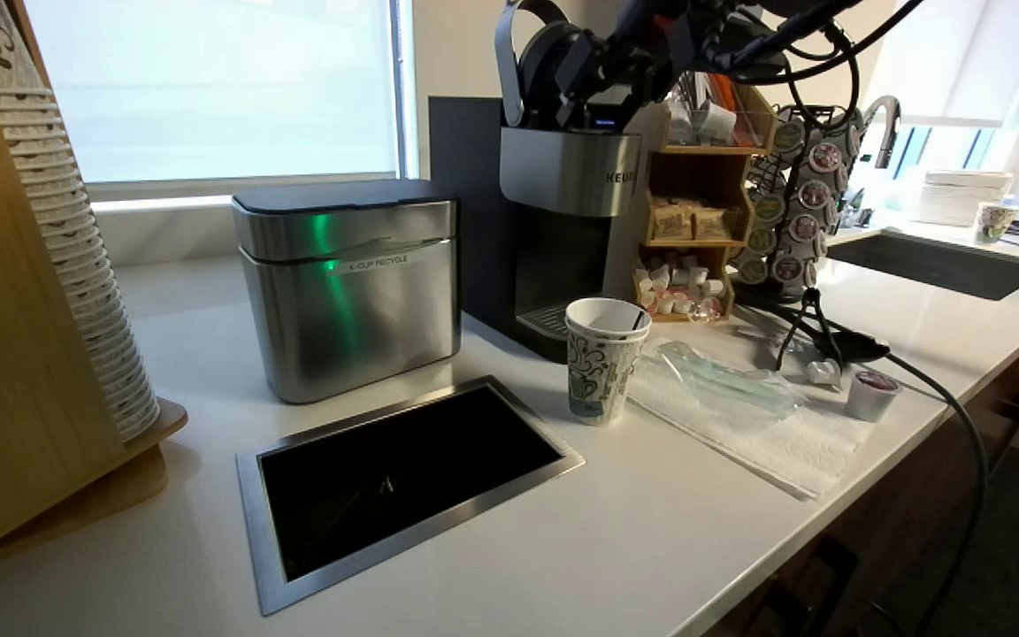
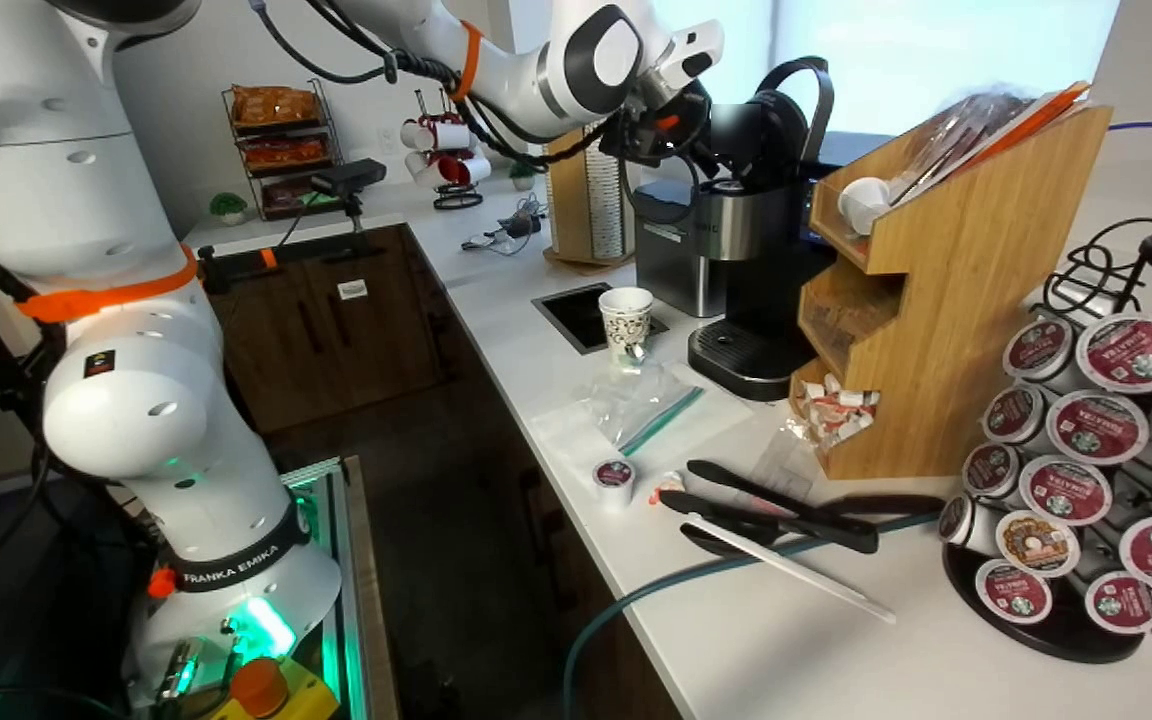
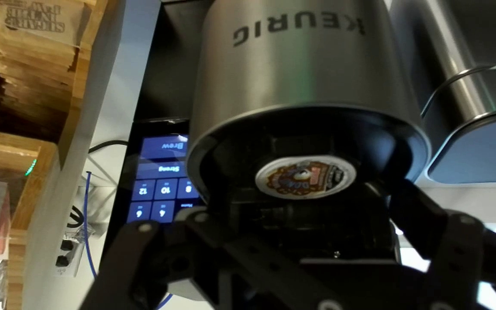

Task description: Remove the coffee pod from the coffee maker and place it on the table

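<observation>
The coffee pod [image 3: 305, 177] sat in the holder [image 3: 317, 127] at the top of the Keurig coffee maker [image 1: 563, 168], its printed lid plain in the wrist view, with the machine's rounded handle [image 1: 507, 75] raised. I had the gripper [image 3: 307, 196] right there, its fingers [image 3: 420, 221] spread wide, one to each side of the pod and holding nothing; whether either touched the machine, I couldn't tell. Beside the holder the touchscreen [image 3: 162, 183] glowed blue, reading Brew, Strong and a set of numbers. Just in front of the machine's drip tray [image 2: 739, 345] stood two nested paper cups [image 1: 602, 363], upright. A brushed-metal K-Cup recycle bin [image 1: 350, 310] flanked the machine on one side, with a silver-framed black rectangle [image 1: 412, 473] set into the white countertop [image 1: 642, 531] before it, and a wooden condiment organizer [image 2: 976, 320] stood on the opposite side. Farther out I could make out a zip-top bag [image 2: 644, 400] on a paper towel [image 1: 766, 451], a pod with a dark red lid [image 2: 615, 480] near the countertop's edge, some black utensils [image 2: 841, 530], and, beyond those, a pod carousel [image 2: 1056, 645] on a round black base
</observation>
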